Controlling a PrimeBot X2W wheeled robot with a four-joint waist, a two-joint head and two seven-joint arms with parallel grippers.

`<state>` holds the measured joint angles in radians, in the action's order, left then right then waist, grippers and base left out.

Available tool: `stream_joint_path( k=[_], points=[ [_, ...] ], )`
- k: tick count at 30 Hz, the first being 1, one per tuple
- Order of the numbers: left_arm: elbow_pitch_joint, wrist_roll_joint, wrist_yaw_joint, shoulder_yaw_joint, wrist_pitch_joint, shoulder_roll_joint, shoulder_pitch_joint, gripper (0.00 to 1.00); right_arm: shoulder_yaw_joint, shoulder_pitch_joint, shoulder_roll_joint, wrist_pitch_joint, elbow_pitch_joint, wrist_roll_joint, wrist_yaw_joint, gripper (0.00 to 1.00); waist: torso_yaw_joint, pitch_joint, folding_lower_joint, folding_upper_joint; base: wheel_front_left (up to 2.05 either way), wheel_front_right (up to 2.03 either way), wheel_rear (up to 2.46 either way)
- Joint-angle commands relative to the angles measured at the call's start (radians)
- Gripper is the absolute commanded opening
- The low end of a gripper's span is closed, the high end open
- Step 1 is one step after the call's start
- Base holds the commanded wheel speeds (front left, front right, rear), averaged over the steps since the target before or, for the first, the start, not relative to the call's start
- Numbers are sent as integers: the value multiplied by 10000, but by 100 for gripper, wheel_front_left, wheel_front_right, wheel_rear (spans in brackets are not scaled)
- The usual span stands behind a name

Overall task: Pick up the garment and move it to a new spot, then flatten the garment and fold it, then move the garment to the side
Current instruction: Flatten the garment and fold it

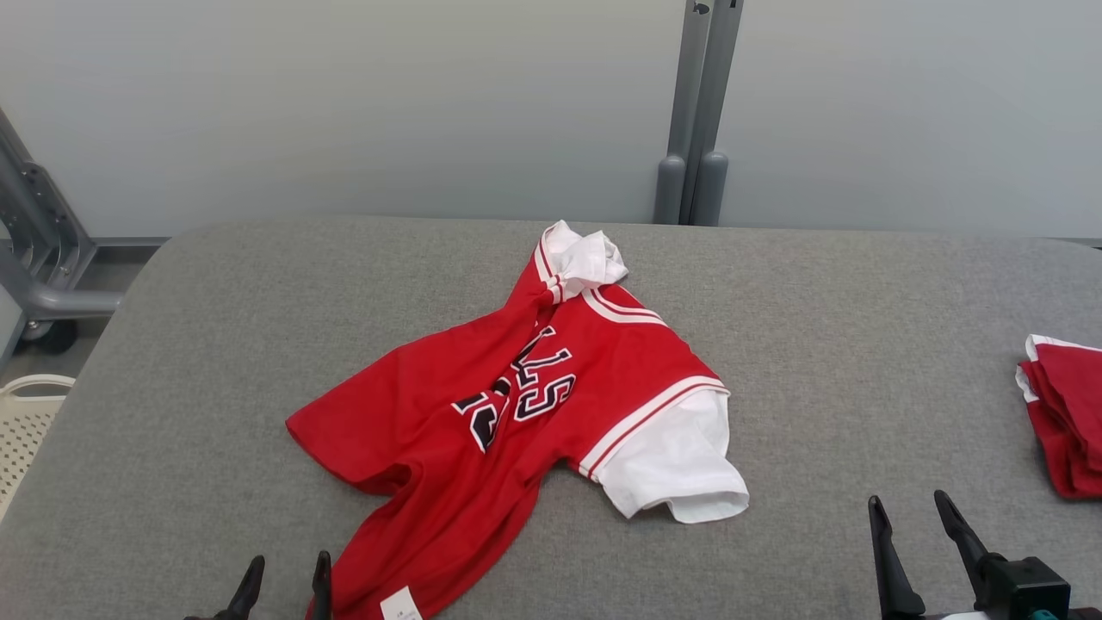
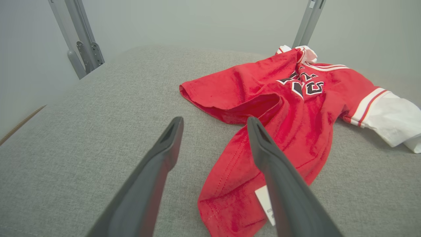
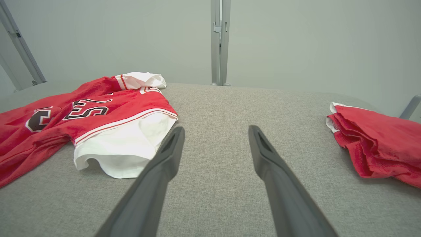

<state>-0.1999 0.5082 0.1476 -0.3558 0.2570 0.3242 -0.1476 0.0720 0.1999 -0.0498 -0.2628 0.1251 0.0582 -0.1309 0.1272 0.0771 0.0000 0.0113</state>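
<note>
Currently both claws sit low at the near edge of a grey padded table, fingers spread wide and holding nothing. Judging by that posture, the first pick-up has not yet begun.

The garment, a small red jersey with dark lettering and white sleeves, lies rumpled on the table. From the left gripper it spreads ahead and to the right. Its lower hem, with a white label, trails back until it lies just beside that claw's right-hand finger. This nearness makes the left claw the likely one to take hold first, though that is only a judgement.

From the right gripper, one white sleeve lies ahead and to the left, near but not touching. The other sleeve is bunched at the far collar, beyond both claws. The cloth is twisted and creased through the middle, so it will need spreading flat before any fold.

A second red garment lies folded well off to the right of the right claw. It probably marks the side where finished pieces go.
</note>
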Motion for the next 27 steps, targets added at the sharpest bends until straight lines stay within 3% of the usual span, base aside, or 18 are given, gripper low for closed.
stream_joint_path(
  k=[1,12,27],
  points=[
    [-4,-16,-105,67,66,75,-222,100,39,112,-31,-25,64,56,3,100,-27,85,0,-113,0,0,0],
    [300,-504,-374,984,82,-213,-989,100,170,209,-29,-25,386,176,3,100,-99,218,0,-113,0,0,0],
    [185,-1388,-1230,1638,83,-500,-886,100,-23,-182,-30,-25,520,13,3,100,-78,79,0,-113,0,0,0]
  ],
)
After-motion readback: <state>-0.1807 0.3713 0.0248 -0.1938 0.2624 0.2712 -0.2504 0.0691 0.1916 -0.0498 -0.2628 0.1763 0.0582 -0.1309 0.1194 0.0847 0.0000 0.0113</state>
